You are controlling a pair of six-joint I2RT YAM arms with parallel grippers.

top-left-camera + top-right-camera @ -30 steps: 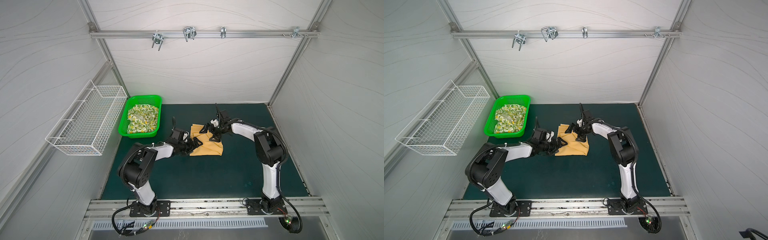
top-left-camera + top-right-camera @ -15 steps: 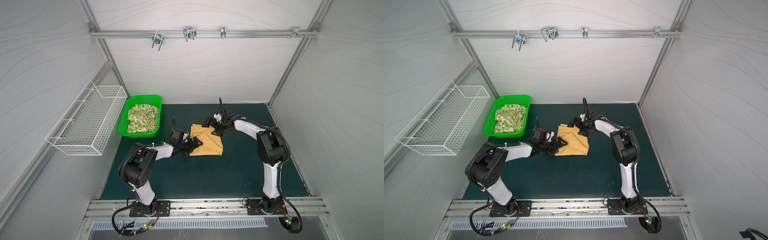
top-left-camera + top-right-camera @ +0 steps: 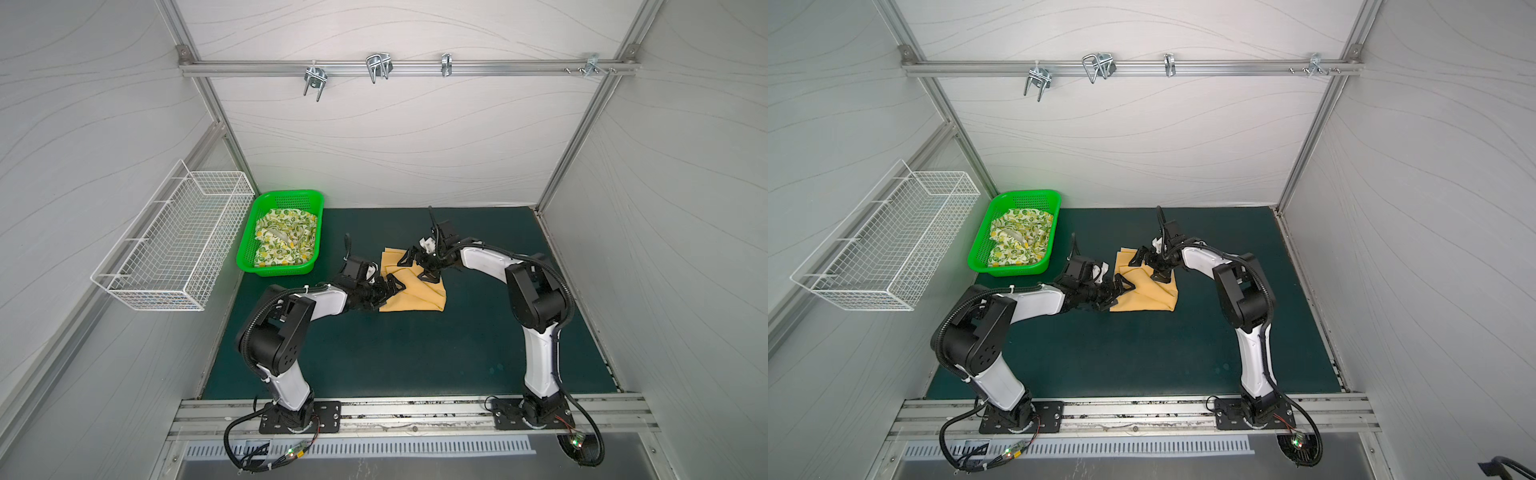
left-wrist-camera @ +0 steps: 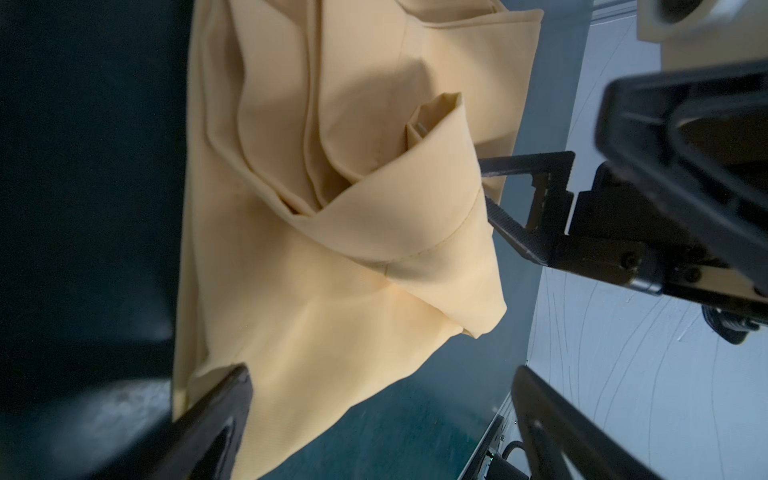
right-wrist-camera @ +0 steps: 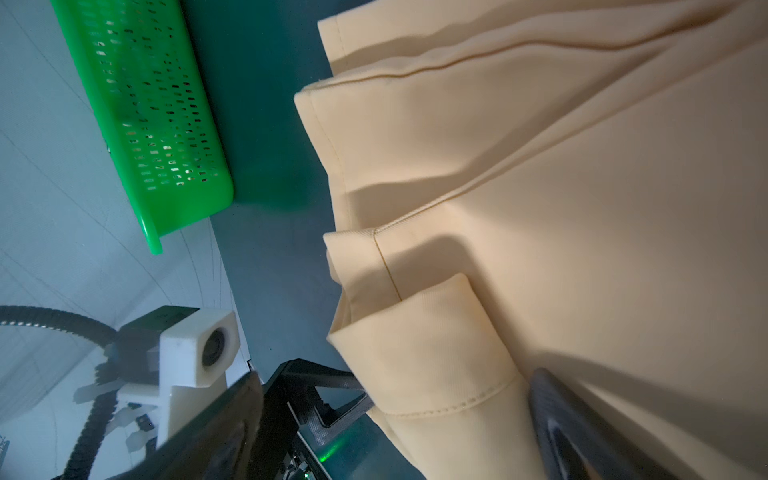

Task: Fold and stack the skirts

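Two skirts. The plain mustard-yellow cloth skirt (image 3: 415, 293) lies part-folded and rumpled mid-surface, nearer the far edge of the dark green mat (image 3: 395, 353). The cream lemon-print cloth skirt (image 3: 282, 245) is bunched in the green plastic basket (image 3: 274, 272) at the far left corner. Both likely light and limp, with layers prone to slide; best pinched at a stitched hem corner, through all layers. Left gripper (image 3: 392, 286) sits at the mustard skirt's left edge and right gripper (image 3: 417, 268) over its far part, jaws of both wide apart, clamping nothing. Against a second ago, the right gripper drew toward the far edge, then returned. Left gripper and cloth outline unchanged.
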